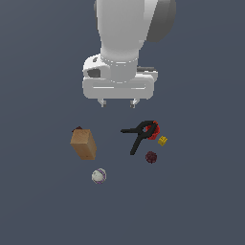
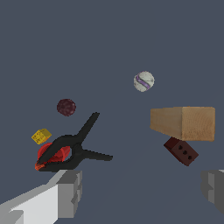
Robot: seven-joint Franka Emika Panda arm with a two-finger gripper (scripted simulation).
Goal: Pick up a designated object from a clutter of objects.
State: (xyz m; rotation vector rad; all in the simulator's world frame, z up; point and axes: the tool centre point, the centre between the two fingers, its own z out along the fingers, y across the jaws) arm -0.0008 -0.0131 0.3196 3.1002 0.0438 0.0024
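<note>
Exterior view high, facing the arm, seemingly tilted downward, wrist view nearer, looking down past its fingers (image 2: 65, 192), both sharing the clutter.

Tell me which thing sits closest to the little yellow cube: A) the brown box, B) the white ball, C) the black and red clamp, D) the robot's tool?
C: in the exterior view the yellow cube sits right beside the red end of the clamp, with everything else farther away.

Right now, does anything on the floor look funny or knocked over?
Mostly no. One oddity: a small dark red block with holes peeks out from behind the brown box, seemingly pressed against it. The black-and-red spring clamp just lies flat.
</note>
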